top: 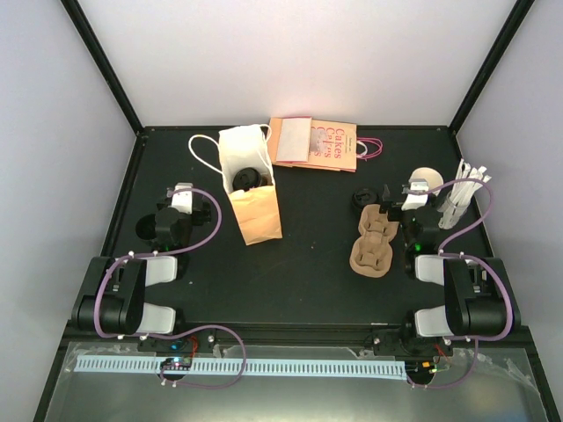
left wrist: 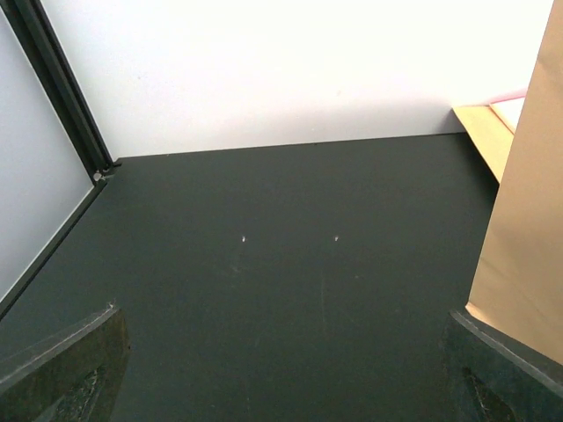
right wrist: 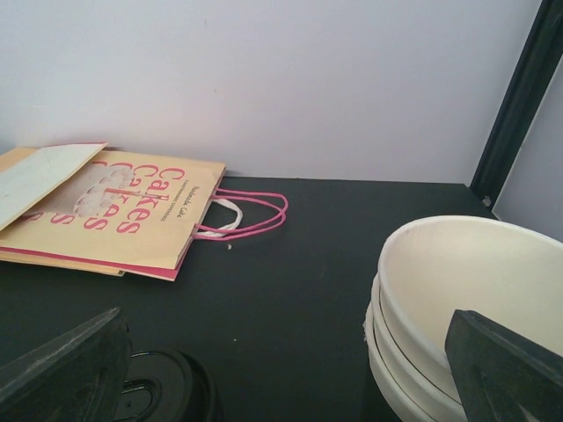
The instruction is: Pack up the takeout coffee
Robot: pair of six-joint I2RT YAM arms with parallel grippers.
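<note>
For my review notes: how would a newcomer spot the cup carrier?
On the right half of the black table, just left of the right arm, lies the cup carrier, nearer than the black lid. It alone is brown, lumpy moulded pulp.

A flat paper bag (top: 315, 143) is lying at the far edge of the black worktop (top: 308, 281), near the middle. It is showing the word "Cakes" in pink letters. Its pink handles (right wrist: 251, 215) are lying flat on the worktop at its right side. A brown cup carrier (top: 373, 239) is sitting in the right half of the worktop. A stack of cream-white bowls (right wrist: 466, 299) is standing behind it, nearer the right edge. A bundle of white straws (top: 464, 192) is sitting beside the bowls, right by the right edge.
</note>
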